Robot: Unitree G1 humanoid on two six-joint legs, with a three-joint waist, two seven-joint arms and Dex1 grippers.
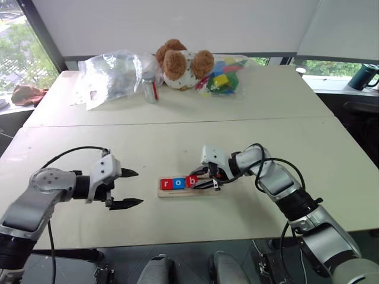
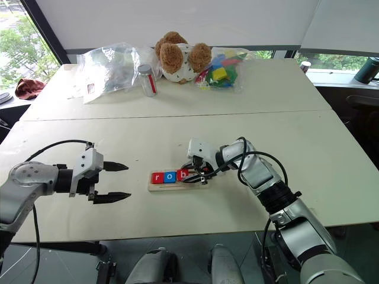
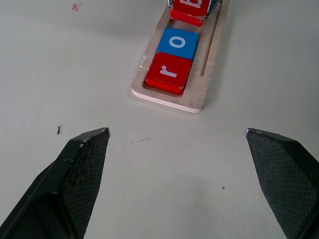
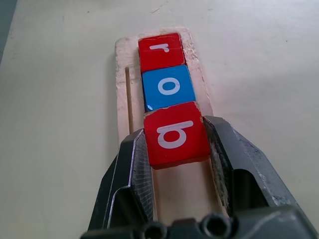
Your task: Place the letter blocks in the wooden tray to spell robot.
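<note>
Tray point(image 1: 180, 193) of pale wood lies flat on the white bench point(image 1: 118, 148), near the front edge and between the two arms. Two letter blocks sit in its groove in a row, touching one another: a red "r" block point(image 4: 160, 51) at the end nearer the left arm, and a blue "o" block point(image 4: 168, 86) next to it. A red "b" block point(image 4: 175, 133), third in line, is held just above the groove. The rest of the groove, toward the right arm, is bare wood.

The right pincer point(image 4: 177, 149) reaches across the tray from the robot's right and is clamped on the "b" block, one black finger against each side of the tile, with the fingers straddling the tray's edges. The "b" block's far edge is raised, with a small gap to the "o" block.

The left pincer point(image 1: 131, 188) hovers above the bench just beside the "r" end of the tray, its two fingers spread wide with nothing between them, pointing toward the tray.

At the far side of the bench, well apart from the tray, lie a crumpled clear plastic bag point(image 1: 109, 77), a small clear jar point(image 1: 150, 87), a brown teddy bear point(image 1: 180, 64) and a plastic-wrapped bundle of multicoloured blocks point(image 1: 224, 78).
</note>
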